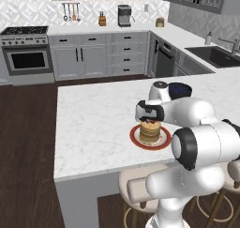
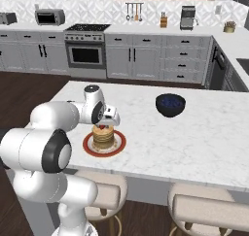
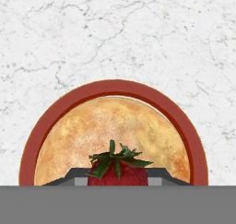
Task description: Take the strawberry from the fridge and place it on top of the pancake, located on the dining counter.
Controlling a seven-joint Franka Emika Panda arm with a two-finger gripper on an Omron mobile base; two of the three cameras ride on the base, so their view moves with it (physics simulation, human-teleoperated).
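Hand closed on strawberry, hovering directly over pancake stack on red-rimmed plate, near edge of marble surface. Strawberry judged light, soft, bruisable; grip at sides, below leaves. Release gently; may roll.

My jaws grip the red, green-leafed strawberry directly over the tan pancake stack on the marble surface.

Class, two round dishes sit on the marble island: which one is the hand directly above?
The red-rimmed plate holding the pancake stack; the hand hangs over it gripping a strawberry. The dark bowl sits apart.
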